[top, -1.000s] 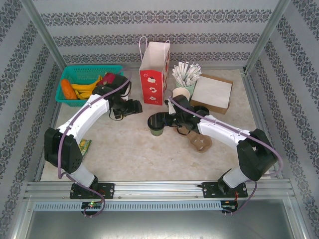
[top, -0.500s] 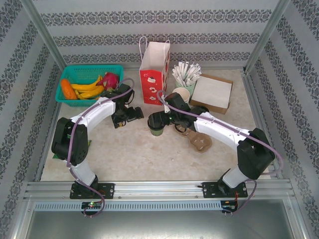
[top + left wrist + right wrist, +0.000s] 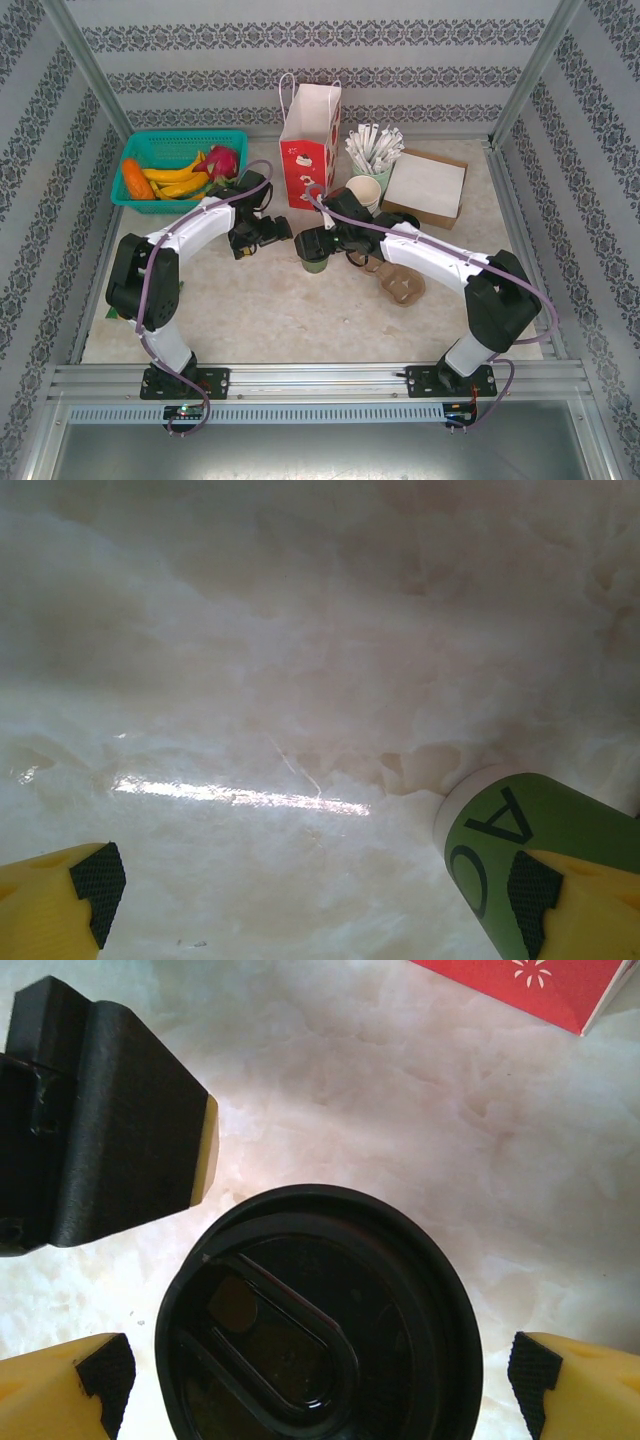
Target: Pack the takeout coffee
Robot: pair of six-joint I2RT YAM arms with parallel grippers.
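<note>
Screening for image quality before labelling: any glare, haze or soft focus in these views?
Left wrist: milky and soft, with a glare streak on the table; the takeout coffee at the right edge reads sharper. Right wrist: its black lid fairly crisp, faint sheen. Top external: even light, soft shadows, sharp.

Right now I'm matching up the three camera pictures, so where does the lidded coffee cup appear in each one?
Top view: the coffee cup stands mid-table, just in front of the red bag.
Left wrist view: lower right corner, its green side showing.
Right wrist view: bottom centre, seen from above as its black lid.
Shared landmark: the red bag, also at the top right corner of the right wrist view.
</note>
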